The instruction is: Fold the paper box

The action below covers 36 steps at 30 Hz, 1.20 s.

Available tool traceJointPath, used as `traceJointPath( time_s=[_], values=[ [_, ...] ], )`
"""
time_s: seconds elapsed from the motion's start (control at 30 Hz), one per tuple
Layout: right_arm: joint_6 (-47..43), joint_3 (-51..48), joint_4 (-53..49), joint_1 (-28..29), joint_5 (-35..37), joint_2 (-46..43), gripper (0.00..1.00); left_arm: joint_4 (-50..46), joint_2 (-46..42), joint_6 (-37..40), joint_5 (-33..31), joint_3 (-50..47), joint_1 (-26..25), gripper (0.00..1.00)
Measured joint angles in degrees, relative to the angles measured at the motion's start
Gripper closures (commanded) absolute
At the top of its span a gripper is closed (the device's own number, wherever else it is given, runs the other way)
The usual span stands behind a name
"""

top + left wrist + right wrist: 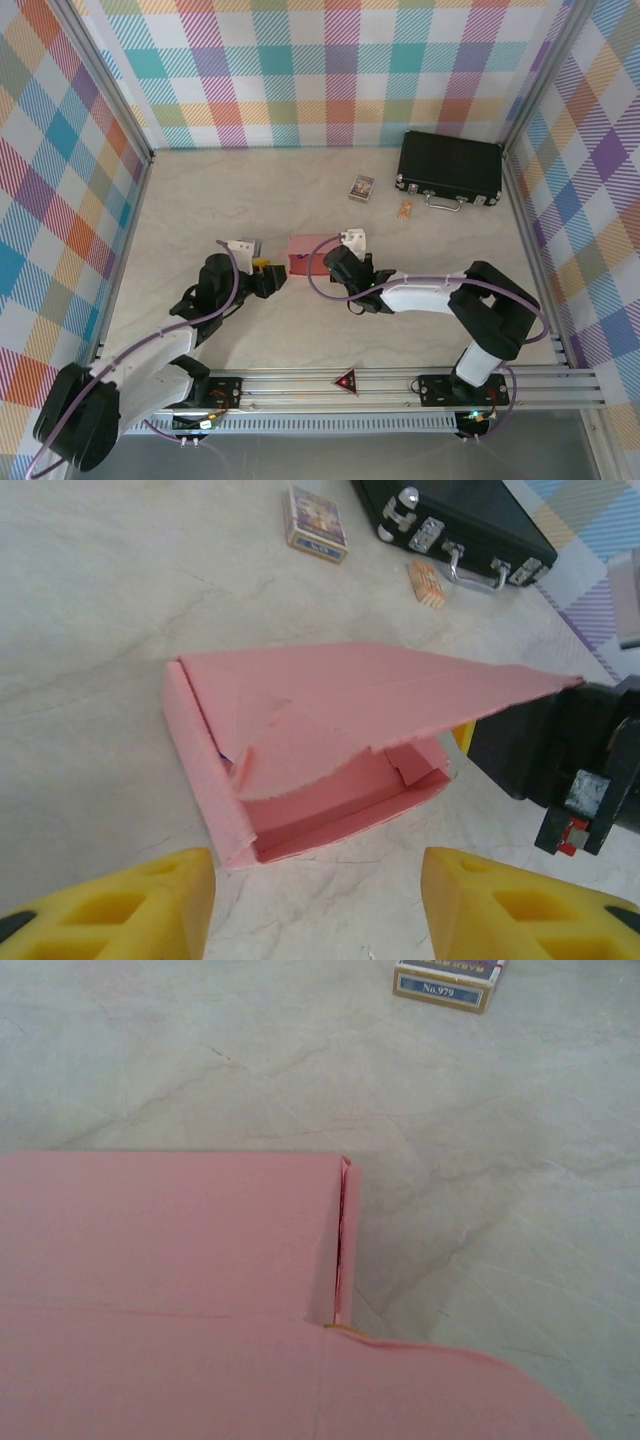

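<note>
Right end effector: I have it closed on the paper box lid corner, holding the flap up for tucking. The box sits on the desk, left of and nearer than the black case. My left end effector is open, empty.

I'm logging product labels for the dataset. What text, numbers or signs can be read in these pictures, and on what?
"No.979": on the side of the card packet, right wrist view.
The line above it on that side: cut off and blurred, unreadable.
The packet's printed face, left wrist view: too blurred to read.
The red triangle sign: too small to read.
The paper box and the black case: no text visible.
</note>
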Motion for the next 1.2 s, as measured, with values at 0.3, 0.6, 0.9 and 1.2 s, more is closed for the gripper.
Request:
traceJointPath(
  time_s=[0.3,0.6,0.9,1.2],
  values=[
    [1.1,-0.4,-0.3,0.8,0.4,0.6,0.96,-7.8,0.4,-2.9,-5.0,4.5,0.0,0.42],
    [1.3,-0.4,-1.5,1.4,1.5,0.6,0.94,-11.3,15.1,-7.2,-7.3,15.8,0.0,0.44],
    [1.9,-0.4,-4.3,2.2,1.4,0.6,0.82,-11.7,23.4,-8.8,-6.5,21.0,0.0,0.48],
    [3.1,-0.4,-8.2,3.0,1.4,0.6,0.61,-13.5,30.2,-9.4,-4.6,23.8,0.0,0.52]
  ],
)
